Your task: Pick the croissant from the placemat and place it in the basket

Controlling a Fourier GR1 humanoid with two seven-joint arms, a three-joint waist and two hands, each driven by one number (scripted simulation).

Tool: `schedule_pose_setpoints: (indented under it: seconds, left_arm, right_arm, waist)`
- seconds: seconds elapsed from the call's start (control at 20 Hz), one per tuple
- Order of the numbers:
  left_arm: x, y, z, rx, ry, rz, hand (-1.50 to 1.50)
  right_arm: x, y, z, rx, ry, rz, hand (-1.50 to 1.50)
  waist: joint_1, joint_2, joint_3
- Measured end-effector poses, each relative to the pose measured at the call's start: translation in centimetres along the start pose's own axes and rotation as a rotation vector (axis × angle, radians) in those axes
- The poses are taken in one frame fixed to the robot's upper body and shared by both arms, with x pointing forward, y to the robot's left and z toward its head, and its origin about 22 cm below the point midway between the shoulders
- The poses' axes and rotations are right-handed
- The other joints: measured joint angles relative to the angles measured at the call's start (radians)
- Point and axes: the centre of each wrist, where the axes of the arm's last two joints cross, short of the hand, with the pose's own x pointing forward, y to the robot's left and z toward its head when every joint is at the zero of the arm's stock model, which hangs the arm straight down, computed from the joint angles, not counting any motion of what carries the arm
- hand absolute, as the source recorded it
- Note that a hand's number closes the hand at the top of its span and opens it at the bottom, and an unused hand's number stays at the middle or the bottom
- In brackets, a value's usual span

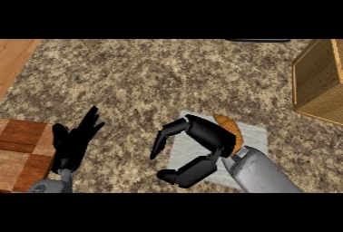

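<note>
Right hand (204, 133) above placemat (254, 136), fingers and thumb apart, nothing held. Croissant (231, 128) lies on placemat, just beside hand. Basket (318, 81) at counter (134, 77) right edge. Grab, carry, drop: all left.

Croissant (230, 126) seemingly on placemat (258, 134), basket (320, 81) right

Left hand (72, 144): all black, slim tapering fingers, matte. Right hand (209, 135): same black, chunkier rounded finger links, faint sheen. Right forearm (262, 176): smooth pale grey shell, angular panels, grey collar at wrist. Left forearm (46, 186): grey, rounded, only small part showing.
</note>
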Motion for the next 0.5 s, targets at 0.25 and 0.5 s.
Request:
schedule_pose_setpoints:
  seconds: [0.25, 0.5]
  left_arm:
    - [-0.3, 1.0, 0.7, 0.031, 0.036, 0.004, 0.00]
    - [-0.6, 1.6, 1.2, 0.051, 0.057, 0.018, 0.00]
  right_arm:
    - [-0.1, 2.5, -0.4, 0.028, 0.078, 0.231, -1.50]
    - [3.7, -1.0, -1.1, -0.021, 0.185, 0.650, -1.50]
  waist:
    - [-0.027, -0.010, -0.001]
    - [-0.044, -0.019, -0.004]
